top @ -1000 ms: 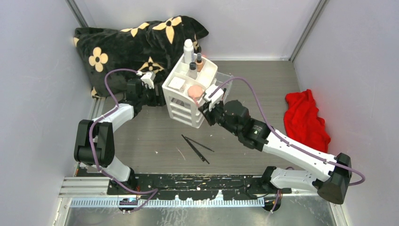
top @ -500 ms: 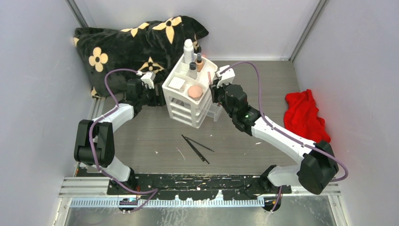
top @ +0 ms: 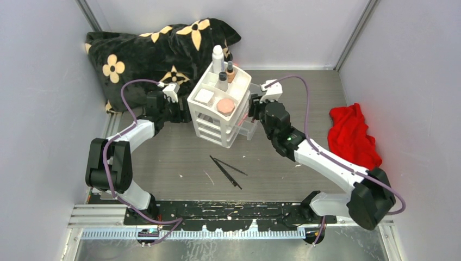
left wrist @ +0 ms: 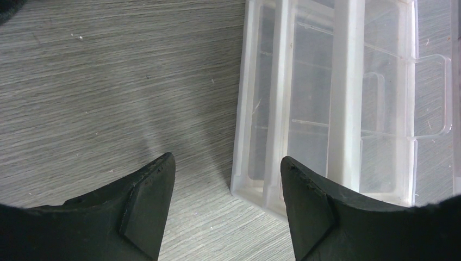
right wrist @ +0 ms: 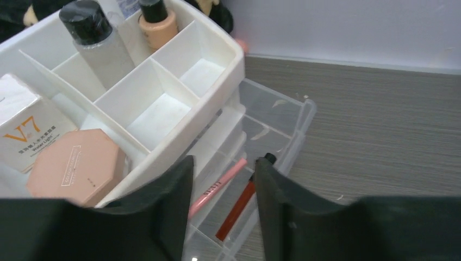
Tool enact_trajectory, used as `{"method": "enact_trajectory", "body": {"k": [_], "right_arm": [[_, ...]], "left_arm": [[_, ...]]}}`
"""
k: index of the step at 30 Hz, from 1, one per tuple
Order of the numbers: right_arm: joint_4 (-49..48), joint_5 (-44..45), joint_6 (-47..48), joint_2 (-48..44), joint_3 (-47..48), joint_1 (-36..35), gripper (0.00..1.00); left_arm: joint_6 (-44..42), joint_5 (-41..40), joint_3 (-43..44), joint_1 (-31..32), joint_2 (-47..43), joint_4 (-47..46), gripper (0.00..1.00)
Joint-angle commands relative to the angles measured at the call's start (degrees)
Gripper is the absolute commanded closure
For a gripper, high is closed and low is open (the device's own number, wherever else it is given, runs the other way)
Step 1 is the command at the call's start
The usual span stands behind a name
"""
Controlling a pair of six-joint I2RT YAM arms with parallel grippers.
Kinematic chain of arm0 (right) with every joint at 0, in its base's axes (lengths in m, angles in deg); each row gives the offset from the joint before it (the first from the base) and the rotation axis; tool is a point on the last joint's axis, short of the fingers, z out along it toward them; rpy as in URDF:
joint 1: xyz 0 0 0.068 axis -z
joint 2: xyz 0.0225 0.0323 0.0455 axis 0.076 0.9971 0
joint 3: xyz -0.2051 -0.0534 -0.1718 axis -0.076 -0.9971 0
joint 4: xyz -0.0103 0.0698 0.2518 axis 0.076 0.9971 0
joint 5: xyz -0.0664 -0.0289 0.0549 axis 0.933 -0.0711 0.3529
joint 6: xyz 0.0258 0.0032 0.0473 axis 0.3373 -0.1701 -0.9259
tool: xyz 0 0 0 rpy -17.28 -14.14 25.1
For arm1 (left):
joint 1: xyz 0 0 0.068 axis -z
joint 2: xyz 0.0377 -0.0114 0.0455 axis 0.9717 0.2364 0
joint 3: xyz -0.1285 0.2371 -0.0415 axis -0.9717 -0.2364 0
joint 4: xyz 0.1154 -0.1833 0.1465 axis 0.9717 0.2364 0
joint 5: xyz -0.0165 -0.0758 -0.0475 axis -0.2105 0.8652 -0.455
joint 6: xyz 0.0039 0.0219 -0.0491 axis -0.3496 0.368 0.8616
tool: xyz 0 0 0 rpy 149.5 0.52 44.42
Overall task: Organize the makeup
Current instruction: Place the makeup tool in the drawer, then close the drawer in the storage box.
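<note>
The white drawer unit carries a white bottle, a tan dark-capped bottle, a clear dark-capped bottle, a white square box and a pink octagonal compact in its top tray. Its clear drawer is pulled out to the right, with a pink tube and a red tube lying inside. My right gripper hovers open just above those tubes, holding nothing. Open and empty too, my left gripper hovers low over the table against the unit's left side. Two thin black pencils lie on the table in front.
A black cushion with cream flowers fills the back left corner behind the unit. A red cloth lies at the right. Grey walls close in on three sides, and the arms' base rail runs along the near edge.
My right gripper swung from the compact's near side to the unit's right, over the pulled-out drawer, and opened; the pink tube now lies in the drawer. The left arm stayed still.
</note>
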Motion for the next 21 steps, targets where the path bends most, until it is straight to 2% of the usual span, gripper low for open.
{"method": "enact_trajectory", "body": {"k": [1,3,4,5,12,21], "right_arm": [[-2.2,8.05,-0.4,-8.51,-2.61,-0.06,0.62],[-1.95,10.36,-0.13,-10.51,-4.36,0.62,0.86],[-1.43,10.97,-0.25,-11.01,-4.93,1.12,0.94],[-0.68,11.28,-0.77,-11.14,-5.34,1.76,0.98],[3.5,2.93,-6.5,-5.57,-6.13,7.5,0.99],[2.87,-3.48,-7.46,3.2,-2.84,8.64,0.99]], "left_arm": [[0.32,1.58,1.97,0.2,-2.1,-2.36,0.28],[0.41,1.62,2.04,0.23,-2.06,-2.47,0.28],[0.48,1.77,2.13,0.19,-2.02,-2.49,0.28],[0.5,1.93,2.21,0.27,-1.95,-2.49,0.28],[1.02,3.09,1.73,0.23,-3.02,-3.54,0.28],[1.41,3.88,2.05,0.24,-2.46,-3.78,0.28]]}}
